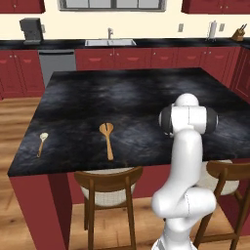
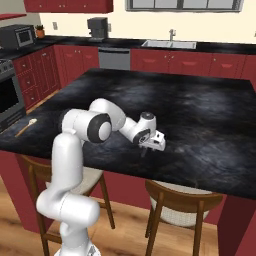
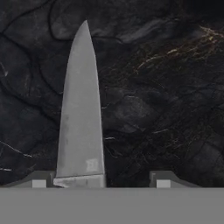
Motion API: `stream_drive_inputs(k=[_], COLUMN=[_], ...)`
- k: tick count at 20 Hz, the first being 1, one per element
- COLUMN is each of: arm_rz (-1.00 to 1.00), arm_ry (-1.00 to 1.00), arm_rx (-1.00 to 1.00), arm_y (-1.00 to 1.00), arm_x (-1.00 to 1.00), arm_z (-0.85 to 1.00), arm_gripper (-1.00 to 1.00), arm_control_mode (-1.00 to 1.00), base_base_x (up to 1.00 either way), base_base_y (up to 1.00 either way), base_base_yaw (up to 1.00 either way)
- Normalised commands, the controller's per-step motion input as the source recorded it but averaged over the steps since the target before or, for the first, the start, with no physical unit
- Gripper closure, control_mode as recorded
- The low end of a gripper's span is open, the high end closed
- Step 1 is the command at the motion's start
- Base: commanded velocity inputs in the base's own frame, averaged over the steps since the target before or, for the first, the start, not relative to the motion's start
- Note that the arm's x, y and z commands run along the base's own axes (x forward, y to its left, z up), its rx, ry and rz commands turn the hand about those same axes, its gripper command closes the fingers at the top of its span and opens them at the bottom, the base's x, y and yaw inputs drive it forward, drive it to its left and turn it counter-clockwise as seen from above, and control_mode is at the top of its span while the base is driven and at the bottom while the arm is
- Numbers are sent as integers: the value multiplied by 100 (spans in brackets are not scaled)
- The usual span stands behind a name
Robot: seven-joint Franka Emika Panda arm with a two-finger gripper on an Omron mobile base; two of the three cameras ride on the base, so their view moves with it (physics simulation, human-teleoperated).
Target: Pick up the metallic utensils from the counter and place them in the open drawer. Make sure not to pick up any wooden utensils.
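Now grasping | hand [image 3: 100, 183] low on counter [image 1: 146, 93], fingers apart, straddling grey knife [image 3: 81, 113] lying flat, nothing clamped | knife hugs left finger: centre first, then close squarely across it.

The sink [image 1: 109, 42] is set in a black worktop [image 2: 220, 48] along the back wall, under a window [image 1: 110, 4] in the cream wall [image 1: 166, 22]. Dark red cabinets [image 1: 132, 58] run below it to either side, with a steel dishwasher [image 1: 57, 63] to the left of the sink and a dark coffee machine [image 1: 31, 30] on the worktop beyond that. Right of the sink stand a paper-towel holder [image 1: 212, 30] and a knife block [image 1: 239, 33]. Farther left are a microwave [image 2: 17, 36] and an oven [image 2: 9, 100]. Two wooden stools [image 1: 108, 193] stand on the light wood floor [image 1: 14, 122], well in front of the sink.
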Motion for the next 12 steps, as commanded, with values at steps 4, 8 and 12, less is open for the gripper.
stream_drive_inputs(k=[4,8,12], arm_rz=[0,0,0], arm_ry=[1,0,0], arm_rx=[0,-1,0], arm_y=[16,45,66], arm_x=[20,-5,-30], arm_z=[-87,-99,-100], arm_gripper=[100,100,100], arm_control_mode=[-100,-100,-100], base_base_x=[0,0,0], base_base_y=[0,0,0], base_base_yaw=[0,0,0])
